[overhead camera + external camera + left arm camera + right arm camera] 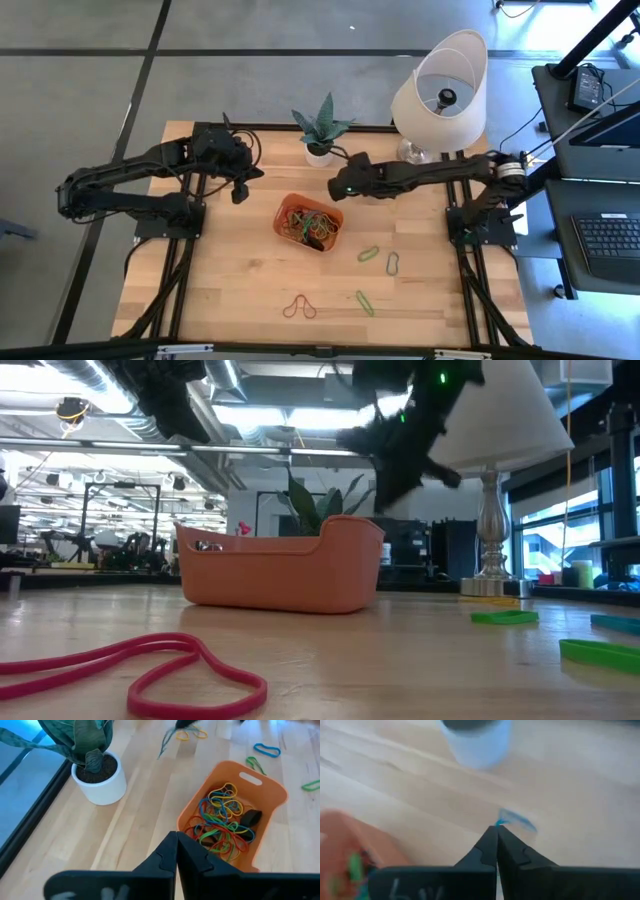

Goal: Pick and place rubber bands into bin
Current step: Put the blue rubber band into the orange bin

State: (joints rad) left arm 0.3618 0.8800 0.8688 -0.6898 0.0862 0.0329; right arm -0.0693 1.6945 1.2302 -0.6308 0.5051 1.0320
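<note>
My right gripper is pinched on a thin blue rubber band, up in the air beside the bin.

Its fingers meet at the tips with the blurred blue loop sticking out past them, above bare wood between the small shallow orange-red plastic bin and the white plant pot. My left gripper hangs on the bin's other side, fingers pressed together and holding nothing. The bin sits near the middle of the light wooden table, already full of tangled rubber bands in green, red, yellow and blue. More loose loops lie on the wood nearer the front: two green bands, a teal one and a dark red twisted one. A white lampshade lamp stands at the back corner.
</note>
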